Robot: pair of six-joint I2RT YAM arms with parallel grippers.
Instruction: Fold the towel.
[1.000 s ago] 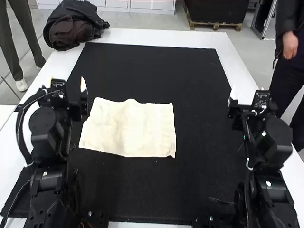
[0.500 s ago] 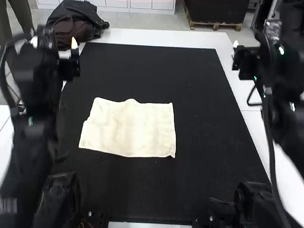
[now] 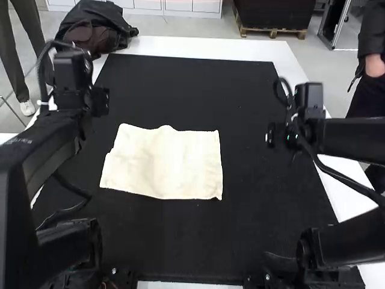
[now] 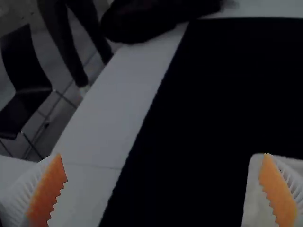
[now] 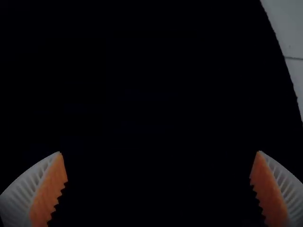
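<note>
Stretching longest left to right, the towel [image 3: 163, 162]

My left arm [image 3: 45, 133]: a short run of small pale print [image 3: 18, 141] on the dark upper side, running along the link; too small for me to read out.
Words, brands: none I can read.
Numbers: none I can read.
Signs, labels: none I can read.
</note>
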